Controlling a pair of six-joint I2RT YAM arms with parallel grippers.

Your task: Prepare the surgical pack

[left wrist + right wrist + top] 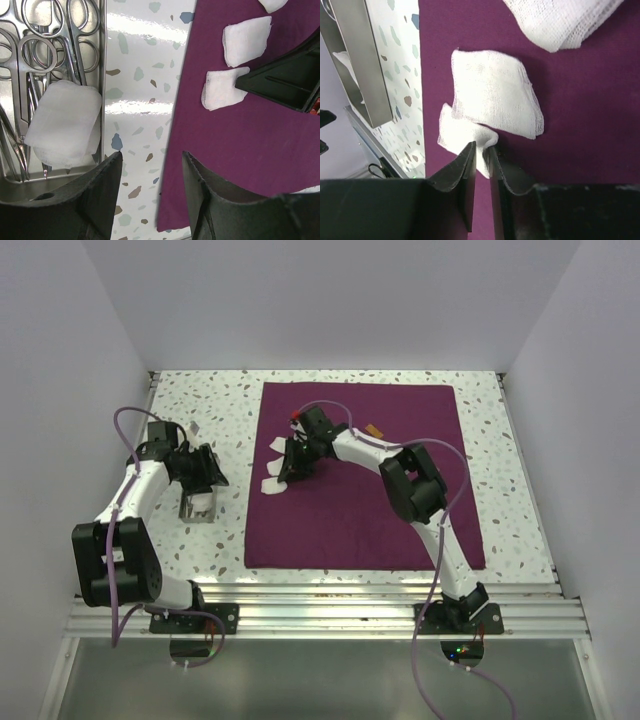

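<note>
White gauze square (455,132) pinched in my right gripper (481,148) over maroon cloth (580,125); left gripper (151,159) open, empty, beside tray (102,60)

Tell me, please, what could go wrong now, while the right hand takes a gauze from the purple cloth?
1. The right hand grips only a thin edge of the lower gauze square, so the gauze may slip out when lifted.
2. The second gauze square overlaps the gripped one and could be dragged along or shifted.
3. The hand works very close to the purple cloth; it might also catch the cloth and wrinkle it.
</note>
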